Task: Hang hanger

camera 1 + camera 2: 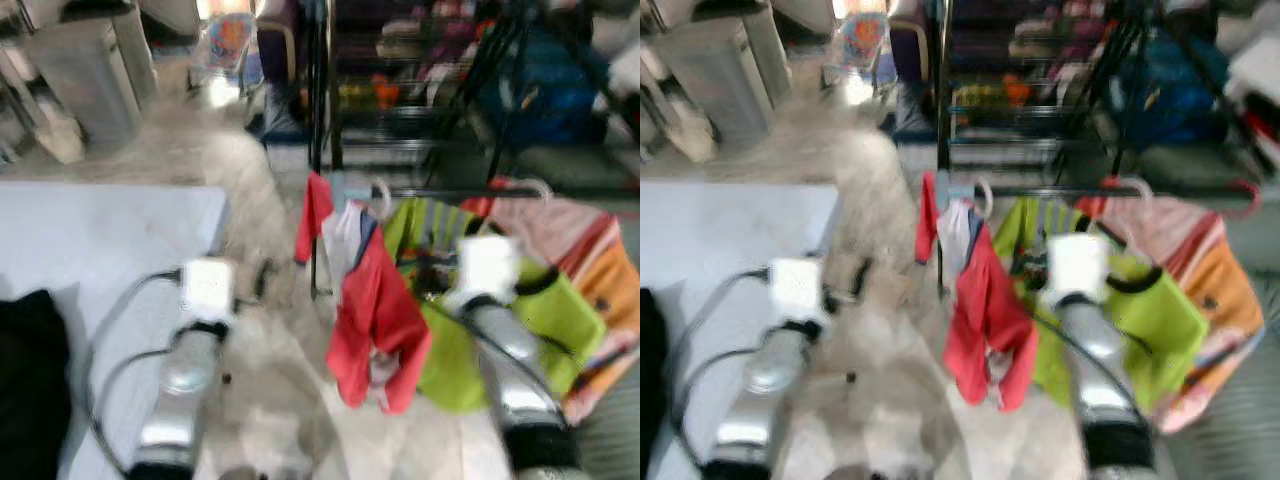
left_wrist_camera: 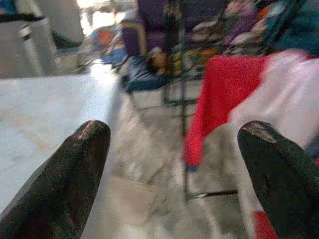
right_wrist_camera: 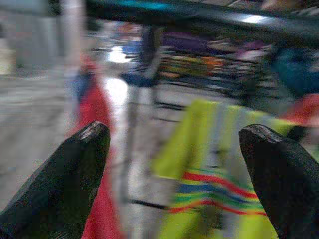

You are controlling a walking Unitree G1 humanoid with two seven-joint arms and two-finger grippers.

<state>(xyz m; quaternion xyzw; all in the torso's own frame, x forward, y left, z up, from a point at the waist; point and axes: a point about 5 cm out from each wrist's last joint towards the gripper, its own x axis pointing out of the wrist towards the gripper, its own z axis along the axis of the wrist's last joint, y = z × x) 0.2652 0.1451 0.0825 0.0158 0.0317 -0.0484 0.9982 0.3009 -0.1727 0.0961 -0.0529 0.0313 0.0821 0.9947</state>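
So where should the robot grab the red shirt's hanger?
Probably at the white hook above the red shirt, coming from the robot's own side: cloth covers the rest. The open right claw is nearest. Blur hides details.

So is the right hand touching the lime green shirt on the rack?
Apart. The right wrist view shows the right hand open, nothing between its fingers, with the lime green shirt hanging beyond them under the rail.

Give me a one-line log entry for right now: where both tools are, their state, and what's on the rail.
left tool: open, empty, beside red garment | right tool: open, empty, facing lime garment | rail: garments hanging | views blurred
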